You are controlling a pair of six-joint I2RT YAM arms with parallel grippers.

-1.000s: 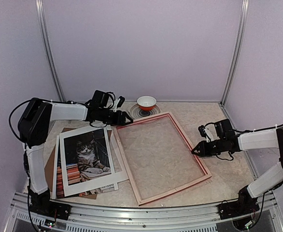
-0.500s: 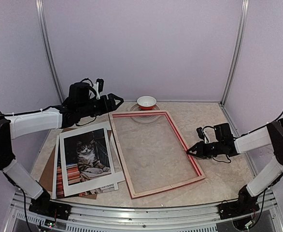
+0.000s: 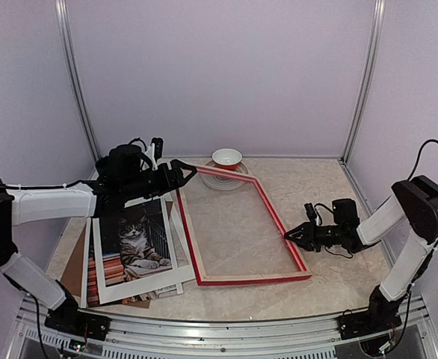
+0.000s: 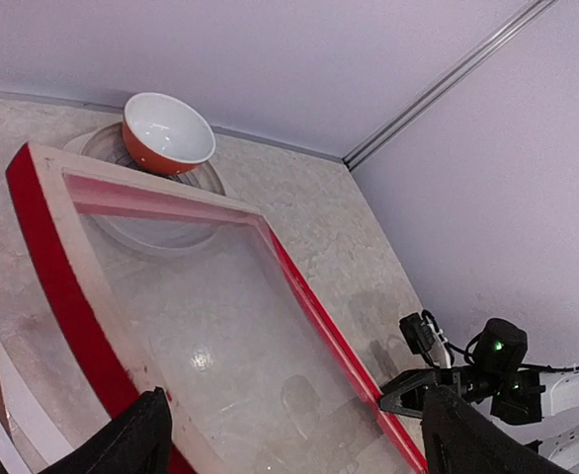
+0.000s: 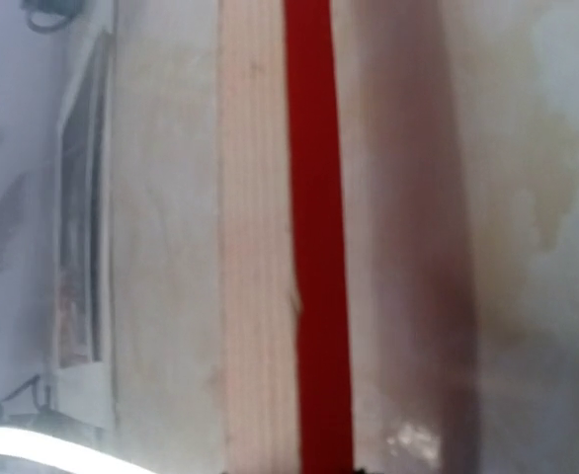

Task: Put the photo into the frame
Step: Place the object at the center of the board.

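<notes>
Red rail looks clamped in my right hand (image 3: 294, 238) at the frame's (image 3: 241, 280) three o'clock side; my left hand (image 3: 182, 173), fingers (image 4: 143, 436) apart, hovers by its raised eleven o'clock corner. I'd settle it flat first. The photo (image 3: 133, 239) lies at nine o'clock on the mottled bench (image 3: 331, 187); lilac walls (image 3: 219, 75) enclose us.

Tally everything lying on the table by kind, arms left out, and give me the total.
frame: 1
bowl: 1
clear plate: 1
cat photo: 1
white mat: 1
brown board: 1
Total: 6. Any further sheets buried in the left pile cannot be counted.
</notes>
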